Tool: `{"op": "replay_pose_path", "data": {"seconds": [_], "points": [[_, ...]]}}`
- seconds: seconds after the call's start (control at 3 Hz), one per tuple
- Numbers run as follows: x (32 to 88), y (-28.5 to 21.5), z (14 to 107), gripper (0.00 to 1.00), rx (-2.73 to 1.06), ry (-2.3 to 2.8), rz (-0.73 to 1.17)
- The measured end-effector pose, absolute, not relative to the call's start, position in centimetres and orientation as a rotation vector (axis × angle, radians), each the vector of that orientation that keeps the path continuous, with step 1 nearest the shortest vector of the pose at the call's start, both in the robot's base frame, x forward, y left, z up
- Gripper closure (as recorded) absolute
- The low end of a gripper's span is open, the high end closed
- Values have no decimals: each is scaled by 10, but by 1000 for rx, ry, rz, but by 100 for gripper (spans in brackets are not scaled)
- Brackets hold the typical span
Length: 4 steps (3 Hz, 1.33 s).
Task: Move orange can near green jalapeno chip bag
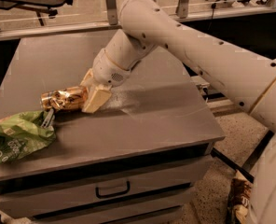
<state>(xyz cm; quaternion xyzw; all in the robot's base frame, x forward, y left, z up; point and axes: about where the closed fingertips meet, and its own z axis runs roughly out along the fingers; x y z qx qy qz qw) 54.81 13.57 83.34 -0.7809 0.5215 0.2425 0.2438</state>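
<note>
The orange can (pixel 63 99), shiny orange-gold and dented, lies on its side in my gripper (pixel 86 95), on the grey table (pixel 166 111). The cream fingers (pixel 96 100) are opening around the can's right end. The green jalapeno chip bag (pixel 17 136), light green and wrinkly, lies at the table's front left corner. The can's left end is just above and to the right of the bag's top edge, almost touching it. My white arm reaches in from the upper right.
The table has a drawer with a dark handle (pixel 113 190) in its front. A railing (pixel 111 3) and a chair base stand behind the table. A brown bag (pixel 238 197) lies on the floor at the right.
</note>
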Motion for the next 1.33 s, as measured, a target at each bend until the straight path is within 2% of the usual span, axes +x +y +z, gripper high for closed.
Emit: {"op": "replay_pose_path", "data": {"seconds": [0.67,1.0,1.33], "points": [[547,138,832,7,-2138,1421,667],[547,138,833,0,-2138,1421,667],[544,133,844,0,-2137,1421,625]]}}
